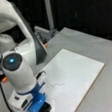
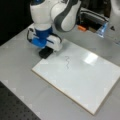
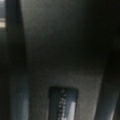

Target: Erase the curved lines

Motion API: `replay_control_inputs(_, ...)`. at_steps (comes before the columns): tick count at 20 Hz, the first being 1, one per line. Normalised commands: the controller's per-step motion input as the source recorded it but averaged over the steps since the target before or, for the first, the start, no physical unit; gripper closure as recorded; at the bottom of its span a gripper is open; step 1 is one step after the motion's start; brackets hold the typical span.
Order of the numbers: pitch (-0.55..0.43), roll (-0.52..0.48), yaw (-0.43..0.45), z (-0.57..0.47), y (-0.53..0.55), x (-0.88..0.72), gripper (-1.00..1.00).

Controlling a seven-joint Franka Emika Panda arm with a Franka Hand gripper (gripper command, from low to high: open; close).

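Front view, arm at the view's left: the white board (image 1: 74, 77) is lying flat on the grey table (image 1: 100, 46). The curve lines (image 1: 55, 85) are sitting on the board's lower left part, thin and dark, unerased. The gripper (image 1: 45, 108) is hanging at the view's bottom left, at the board's near corner, with a black eraser block (image 1: 46, 108) showing under its blue and white body. The block is sitting near the squiggle but apart from it. How the jaws stand cannot be told here.

Front view, arm at the view's top: the gripper (image 2: 46, 51) is standing over the board's (image 2: 82, 82) upper left corner. The black eraser block (image 2: 45, 53) is jutting out below it, at the board's edge; whether it is touching the surface cannot be told. The curve lines (image 2: 67, 62) are running as a short wavy stroke to the block's right and slightly lower, with clear white between them. An orange item (image 2: 81, 28) is lying on the table (image 2: 17, 65) behind the arm. Jaws hidden by the hand's body; their state cannot be told.

Wrist view: mostly dark grey surfaces are filling the frame, with a dark rectangular label (image 3: 63, 103) at the bottom. Only a bit of the board is showing at the top left, and no squiggle.
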Motion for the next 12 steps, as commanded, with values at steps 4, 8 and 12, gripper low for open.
replay_control_inputs(4,-0.018,0.095,-0.024,0.01,-0.11,0.18,-1.00)
replay_control_inputs(8,-0.035,0.079,-0.052,-0.01,-0.07,0.17,1.00)
replay_control_inputs(12,-0.043,0.093,-0.074,-0.04,-0.02,0.18,1.00)
